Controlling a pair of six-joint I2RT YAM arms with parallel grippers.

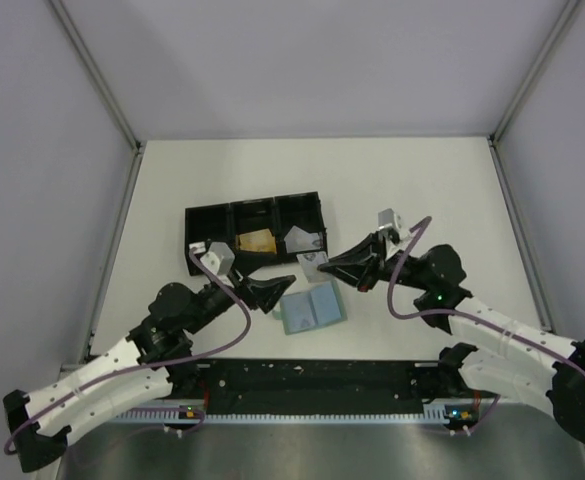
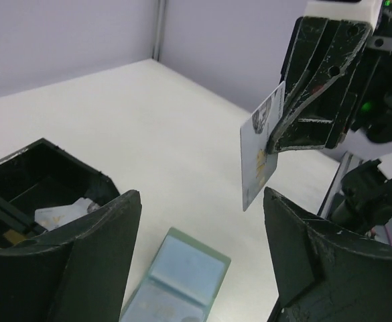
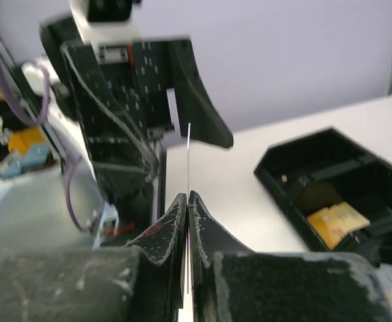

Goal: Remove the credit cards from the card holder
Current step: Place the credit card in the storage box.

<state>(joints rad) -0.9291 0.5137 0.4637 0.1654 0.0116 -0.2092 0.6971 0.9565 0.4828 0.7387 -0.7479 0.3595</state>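
The pale blue card holder (image 1: 312, 308) lies open and flat on the table; the left wrist view shows it below my fingers (image 2: 175, 282). My right gripper (image 1: 326, 266) is shut on a silvery-grey credit card (image 1: 312, 261) and holds it upright above the table, just beyond the holder. That card shows in the left wrist view (image 2: 258, 157) and edge-on in the right wrist view (image 3: 189, 151), pinched at my right gripper (image 3: 187, 198). My left gripper (image 1: 283, 293) is open and empty, just left of the holder (image 2: 201, 196). A gold-orange card (image 1: 255, 243) and a grey card (image 1: 302, 240) lie in the black tray.
The long black three-compartment tray (image 1: 204, 222) stands behind both grippers, also in the right wrist view (image 3: 316, 144). White table (image 1: 422, 190) extends to the back and right. Grey walls enclose the table. The two grippers face each other closely.
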